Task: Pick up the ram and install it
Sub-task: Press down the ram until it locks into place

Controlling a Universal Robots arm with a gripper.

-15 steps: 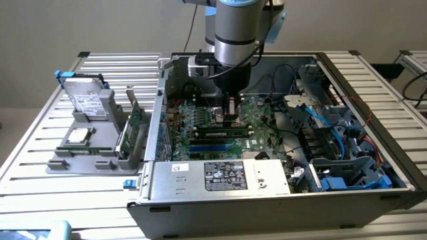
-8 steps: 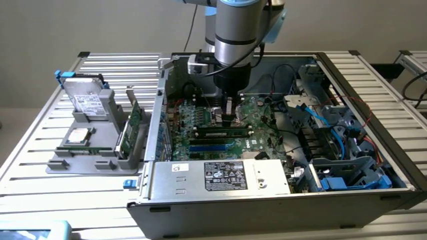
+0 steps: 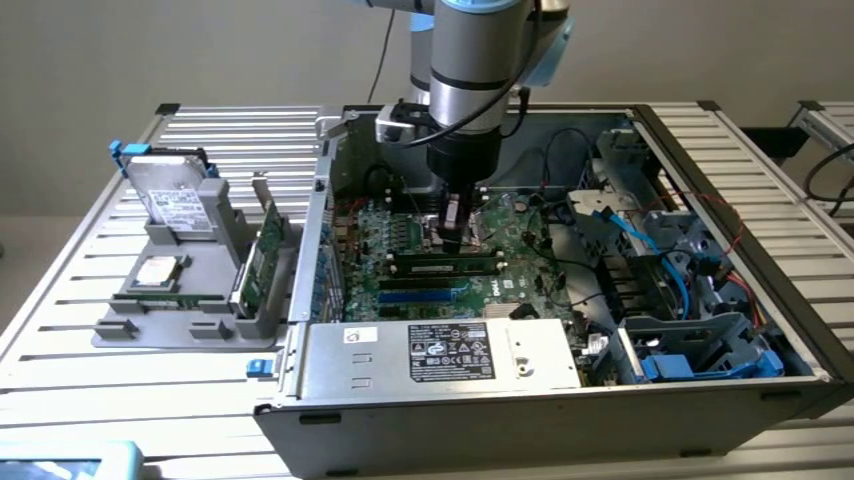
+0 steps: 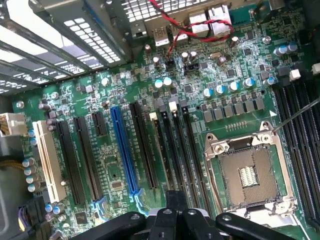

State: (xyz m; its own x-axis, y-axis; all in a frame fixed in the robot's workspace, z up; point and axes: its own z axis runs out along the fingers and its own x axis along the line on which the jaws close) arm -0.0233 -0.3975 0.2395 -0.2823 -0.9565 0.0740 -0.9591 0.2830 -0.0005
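Reaching down into the open computer case (image 3: 534, 390), the claw (image 3: 458, 235) stands fully closed over the motherboard (image 4: 120, 165). Just beneath, the ram (image 3: 447, 267) lies along a slot, apparently seated for installation; whether the claw grips it is unclear.

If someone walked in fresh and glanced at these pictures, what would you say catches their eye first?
Most striking is the big silver robot arm plunging into the open computer case, its shut gripper down at the green motherboard on a ram stick seated in a slot. Next comes the empty processor socket beside the memory slots, then the grey tray of spare parts at the exterior view's left.
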